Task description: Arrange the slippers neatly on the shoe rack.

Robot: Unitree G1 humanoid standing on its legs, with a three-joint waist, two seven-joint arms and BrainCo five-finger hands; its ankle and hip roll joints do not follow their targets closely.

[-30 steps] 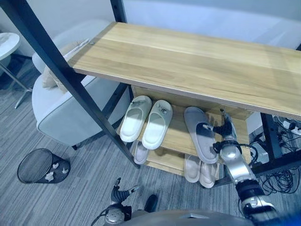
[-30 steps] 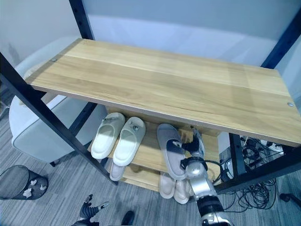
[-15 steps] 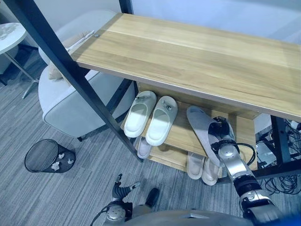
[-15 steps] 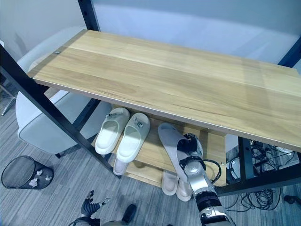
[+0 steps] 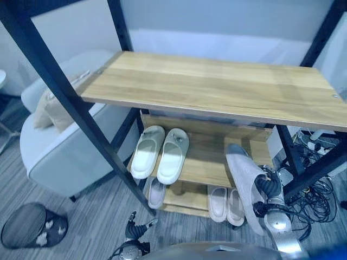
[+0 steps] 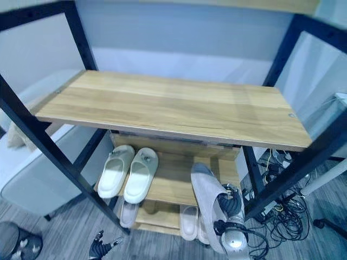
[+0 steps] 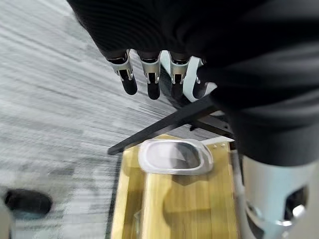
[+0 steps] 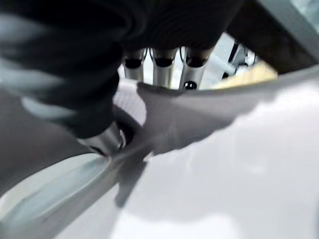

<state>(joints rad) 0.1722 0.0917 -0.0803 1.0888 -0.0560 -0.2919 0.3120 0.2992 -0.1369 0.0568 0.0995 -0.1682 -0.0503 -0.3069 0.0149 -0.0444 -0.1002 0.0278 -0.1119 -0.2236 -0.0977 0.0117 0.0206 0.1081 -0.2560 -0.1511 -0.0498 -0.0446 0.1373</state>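
At the rack's right front edge, your right hand (image 6: 230,208) is clamped on the grey slipper (image 6: 207,203). Lift it away off the middle shelf (image 5: 209,162). Your left hand (image 7: 149,74) hangs slack-fingered, holding nothing.

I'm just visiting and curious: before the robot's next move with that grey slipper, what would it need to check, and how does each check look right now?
1. Grip on the grey slipper: ok. The right hand has its fingers curled round it.
2. Slipper clear of the middle shelf: not ok. Its toe is near the shelf, its heel hangs out past the front edge.
3. Free space beside the white pair: ok. Bare wood shows to its right.
4. Headroom under the top shelf: ok.
5. Lower shelf pairs out of the way: ok. They sit below.
6. Left hand: ok. It hangs open near the floor, holding nothing.
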